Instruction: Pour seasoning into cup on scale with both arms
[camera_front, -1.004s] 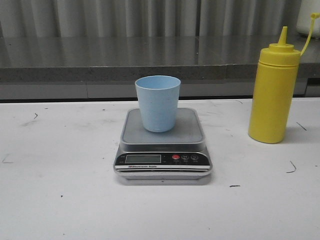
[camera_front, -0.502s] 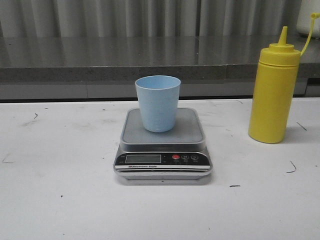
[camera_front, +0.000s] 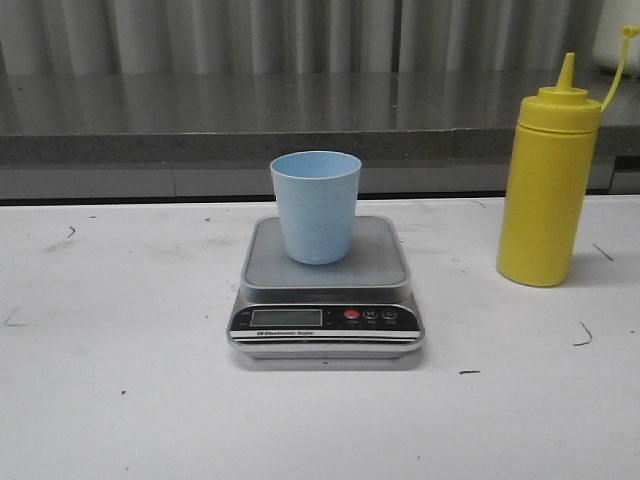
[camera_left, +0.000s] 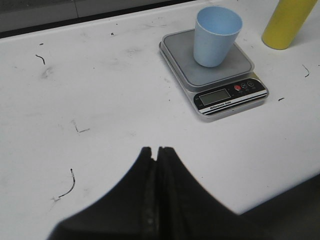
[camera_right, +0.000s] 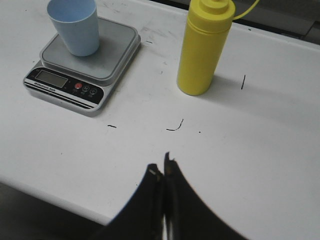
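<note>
The left gripper (camera_left: 156, 152) hangs over the near part of the desk (camera_front: 120, 400) with its fingers pressed together and nothing between them; the right gripper (camera_right: 162, 167) is likewise closed and empty, also above the near edge. Neither shows in the front view, so both are well back from the work, which reads as a starting stance with no step of the task begun. Outward from the left gripper, toward the middle of the desk, sits the scale (camera_front: 326, 290), its black panel and display turned to the near edge, probably so the reading can be seen. The cup (camera_front: 316, 205) stands upright on the scale's platform, mouth up, roughly centred, ready to receive a pour and be weighed. Outward from the right gripper, the seasoning (camera_front: 548, 180) stands upright toward the right edge, well apart from the scale, its nozzle uncapped with the cap hanging off on its strap. That side suits the right arm for the pick-up, I judge.
</note>
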